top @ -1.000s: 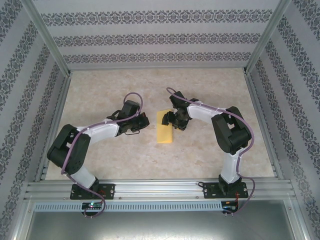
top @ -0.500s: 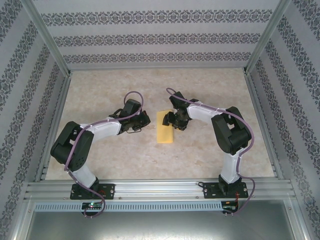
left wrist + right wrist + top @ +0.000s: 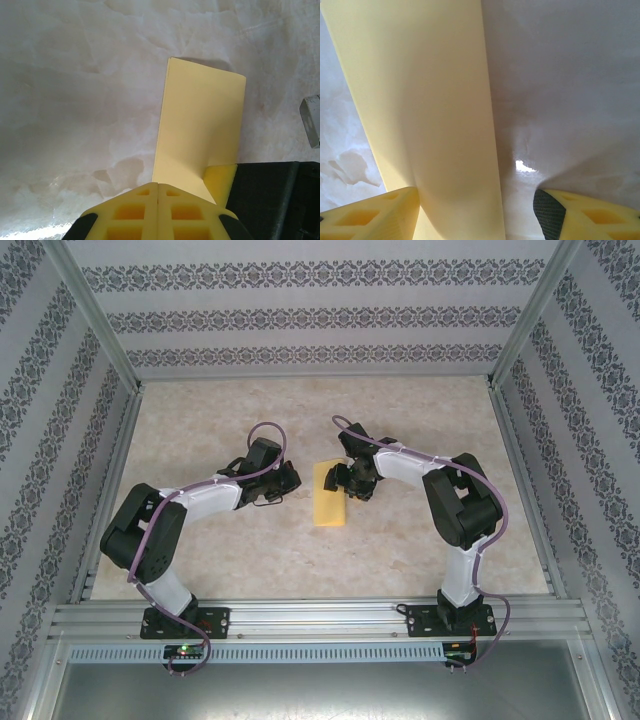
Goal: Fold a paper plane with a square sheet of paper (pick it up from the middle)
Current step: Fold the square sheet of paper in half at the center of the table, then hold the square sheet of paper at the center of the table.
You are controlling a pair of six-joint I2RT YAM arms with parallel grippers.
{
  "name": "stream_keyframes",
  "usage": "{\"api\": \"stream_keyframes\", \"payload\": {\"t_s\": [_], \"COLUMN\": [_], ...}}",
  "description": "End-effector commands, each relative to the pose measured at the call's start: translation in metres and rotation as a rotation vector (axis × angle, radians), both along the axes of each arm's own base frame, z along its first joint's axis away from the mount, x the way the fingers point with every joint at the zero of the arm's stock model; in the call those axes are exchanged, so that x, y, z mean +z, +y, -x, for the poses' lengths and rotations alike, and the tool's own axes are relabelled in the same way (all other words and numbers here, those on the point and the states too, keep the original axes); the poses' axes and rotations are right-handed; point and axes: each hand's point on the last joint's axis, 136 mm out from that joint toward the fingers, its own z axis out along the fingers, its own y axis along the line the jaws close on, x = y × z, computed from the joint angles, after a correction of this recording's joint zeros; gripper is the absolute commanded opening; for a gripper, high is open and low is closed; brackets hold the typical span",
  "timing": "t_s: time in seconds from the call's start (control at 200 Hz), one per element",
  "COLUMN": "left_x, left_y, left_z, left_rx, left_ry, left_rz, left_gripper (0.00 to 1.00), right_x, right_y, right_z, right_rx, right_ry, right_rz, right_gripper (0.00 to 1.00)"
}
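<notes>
The square sheet of paper [image 3: 329,504] lies on the table folded into a long yellow rectangle, not a pointed paper plane. My right gripper [image 3: 341,481] hangs open over its far end. In the right wrist view the paper [image 3: 420,100] runs up between the fingers; the left fingertip [image 3: 375,212] is over the paper and the right fingertip [image 3: 585,215] over bare table. My left gripper [image 3: 291,483] is shut on nothing, just left of the sheet. In the left wrist view its closed tips [image 3: 158,189] sit at the paper's [image 3: 200,125] near edge.
The marble-look tabletop [image 3: 420,540] has free room all round the sheet. Patterned walls and metal frame posts [image 3: 100,320] enclose it. A finger of the right gripper [image 3: 221,181] and its black body show beside the paper in the left wrist view.
The left arm's elbow has shifted slightly to the right, nudging its gripper a little toward the sheet. The paper and the right gripper stay put.
</notes>
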Motion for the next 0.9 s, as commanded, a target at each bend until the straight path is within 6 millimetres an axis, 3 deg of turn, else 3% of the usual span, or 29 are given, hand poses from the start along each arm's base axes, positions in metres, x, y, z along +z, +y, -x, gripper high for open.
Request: {"api": "stream_keyframes", "payload": {"t_s": [0.0, 0.395, 0.894], "left_x": [0.008, 0.001, -0.030], "left_y": [-0.013, -0.050, -0.063], "left_z": [-0.002, -0.018, -0.014], "left_rx": [-0.049, -0.132, -0.139], "left_ry": [-0.020, 0.016, 0.118], "left_rz": [0.041, 0.168, 0.155], "left_gripper": [0.00, 0.00, 0.00], "right_x": [-0.041, -0.044, -0.045], "right_y": [-0.023, -0.026, -0.025], "right_z": [0.023, 0.025, 0.026], "right_rx": [0.005, 0.007, 0.010], "right_ry": [0.112, 0.121, 0.124], "right_rz": [0.131, 0.145, 0.144], "right_gripper": [0.67, 0.67, 0.67]}}
